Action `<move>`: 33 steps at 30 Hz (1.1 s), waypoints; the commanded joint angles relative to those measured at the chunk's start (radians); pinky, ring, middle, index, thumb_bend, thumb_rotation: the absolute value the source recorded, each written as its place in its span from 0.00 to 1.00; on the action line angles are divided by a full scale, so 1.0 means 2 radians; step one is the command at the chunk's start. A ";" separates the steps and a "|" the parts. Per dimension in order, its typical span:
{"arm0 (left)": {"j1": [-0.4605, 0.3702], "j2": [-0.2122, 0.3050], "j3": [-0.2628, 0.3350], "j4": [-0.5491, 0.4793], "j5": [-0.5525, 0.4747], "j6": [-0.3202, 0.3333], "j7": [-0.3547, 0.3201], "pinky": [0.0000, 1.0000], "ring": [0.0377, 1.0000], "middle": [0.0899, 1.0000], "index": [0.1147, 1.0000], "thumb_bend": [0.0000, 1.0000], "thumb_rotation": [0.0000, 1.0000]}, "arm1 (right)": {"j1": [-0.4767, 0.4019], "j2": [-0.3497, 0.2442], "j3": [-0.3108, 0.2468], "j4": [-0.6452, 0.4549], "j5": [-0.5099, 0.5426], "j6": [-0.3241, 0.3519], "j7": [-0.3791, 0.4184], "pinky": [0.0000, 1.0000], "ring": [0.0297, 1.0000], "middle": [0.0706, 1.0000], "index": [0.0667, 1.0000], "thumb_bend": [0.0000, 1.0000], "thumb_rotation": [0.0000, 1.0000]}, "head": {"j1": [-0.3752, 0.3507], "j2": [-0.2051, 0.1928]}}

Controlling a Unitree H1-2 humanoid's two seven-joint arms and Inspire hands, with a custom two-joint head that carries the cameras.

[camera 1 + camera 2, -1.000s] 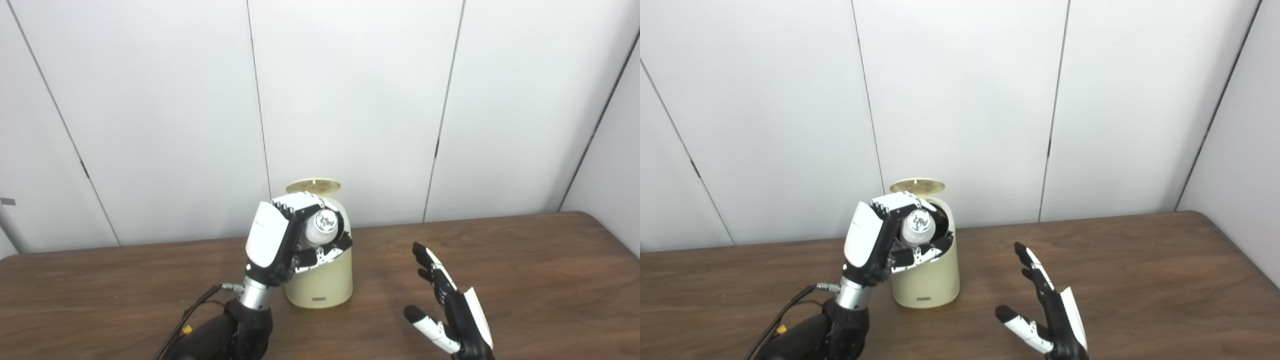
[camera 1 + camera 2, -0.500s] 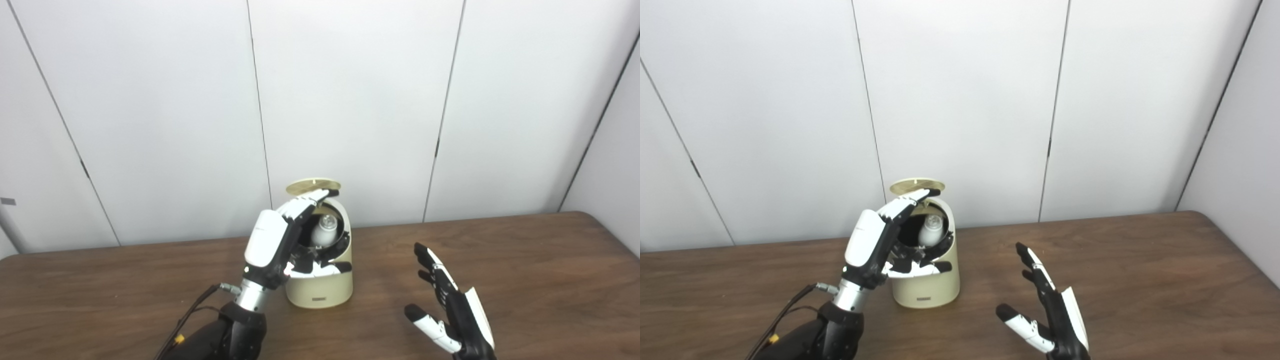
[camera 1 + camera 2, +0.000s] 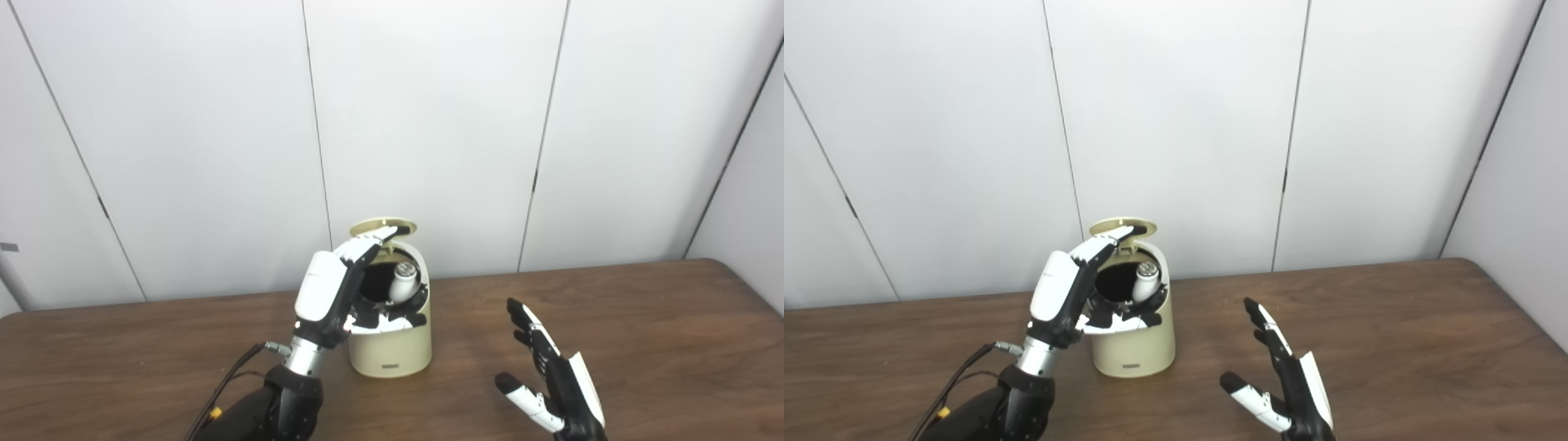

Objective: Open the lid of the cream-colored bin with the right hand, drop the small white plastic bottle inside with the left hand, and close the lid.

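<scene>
In the cream-colored bin [image 3: 392, 343] mouth, white plastic bottle [image 3: 405, 282] was seen released; left robot hand [image 3: 343, 288] spread, empty; withdrawal clear of lid [image 3: 384, 227] was advised.

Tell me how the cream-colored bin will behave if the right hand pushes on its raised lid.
The cream-colored bin looks like light plastic, taller than wide, so a sideways push high up probably slides or tips it. The lid stands open at the back edge, so pressing downward likely swings it shut. The left hand beside it might steady it.
</scene>
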 commanded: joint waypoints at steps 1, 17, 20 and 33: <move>-0.003 0.008 0.026 -0.031 0.003 -0.005 0.004 0.66 0.77 0.78 0.78 0.99 0.37 | -0.017 -0.002 -0.001 -0.006 0.003 -0.019 -0.003 0.90 0.93 0.92 0.91 0.96 0.82 | 0.002 -0.001; 0.163 0.034 0.228 -0.250 -0.074 -0.005 -0.136 0.68 0.76 0.76 0.75 0.73 0.85 | -0.061 -0.031 -0.022 0.052 0.019 -0.085 -0.012 0.85 0.91 0.93 0.92 0.97 0.84 | 0.022 -0.020; 0.191 0.033 0.266 -0.274 -0.093 -0.005 -0.171 0.69 0.77 0.78 0.76 0.71 0.82 | -0.062 -0.032 -0.028 0.026 0.028 -0.065 -0.005 0.88 0.93 0.93 0.92 0.98 0.83 | 0.024 -0.022; 0.238 0.000 0.368 -0.275 -0.081 -0.005 -0.231 0.70 0.79 0.79 0.77 0.66 0.76 | -0.101 -0.090 -0.031 -0.073 -0.043 0.012 0.034 0.78 0.88 0.89 0.89 0.96 0.84 | 0.036 -0.028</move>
